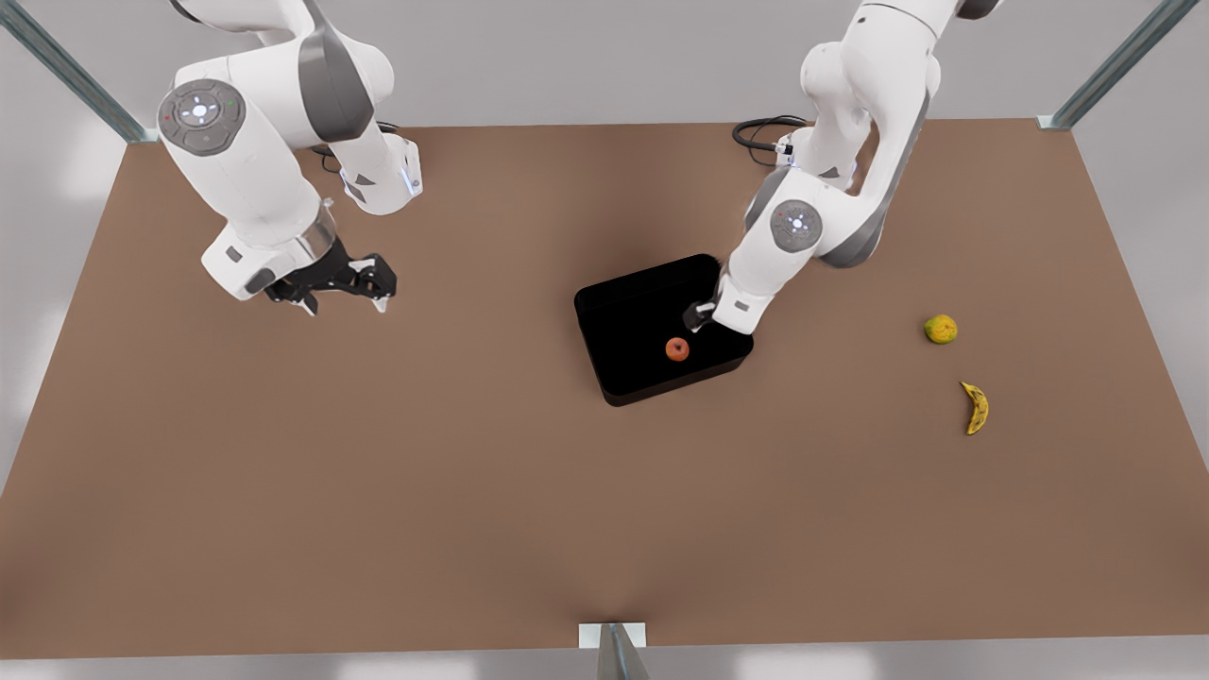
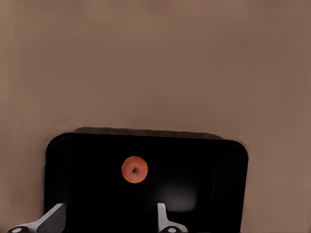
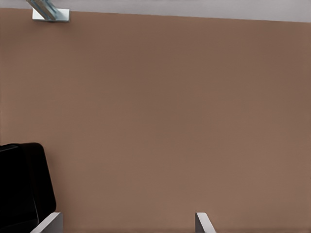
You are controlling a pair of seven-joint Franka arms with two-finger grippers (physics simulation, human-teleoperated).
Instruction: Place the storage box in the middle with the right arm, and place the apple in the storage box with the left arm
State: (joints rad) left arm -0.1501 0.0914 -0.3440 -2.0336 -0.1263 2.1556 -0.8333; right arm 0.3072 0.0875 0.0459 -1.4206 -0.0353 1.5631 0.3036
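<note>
Bench (image 1: 378,491): one, brown; all items listed below are carried on it.
Banana (image 1: 976,408): one, yellow and spotted, laid flat toward the front view's right, nearest of the fruits to the camera and well apart from the storage box.
Apple (image 1: 677,349): one, red-orange, found inside the storage box (image 1: 628,321) on its floor, in the half toward the front view's right; in the left wrist view the apple (image 2: 134,169) is seen with its dimple up, clear of the walls.
Storage box: one, glossy black, low-walled, set near the middle of the bench and turned slightly askew.
Yellow-green fruit (image 1: 941,329): one, round, placed just beyond the banana and apart from it.
Fruits in total: three, of which one is boxed and two are left on the open bench.
Left end effector (image 1: 697,321): one, held above the box's edge at the front view's right, just beside the apple and not touching it; the fingers (image 2: 53,218) are seen spread apart with nothing between them.
Right end effector (image 1: 345,304): one, held over bare bench at the front view's left, well apart from the box; the fingers (image 3: 201,222) are spread apart and nothing is gripped.
Arms: two, white with grey bands.
Cable (image 1: 760,132): one black loop, laid at the far edge behind the left arm.
</note>
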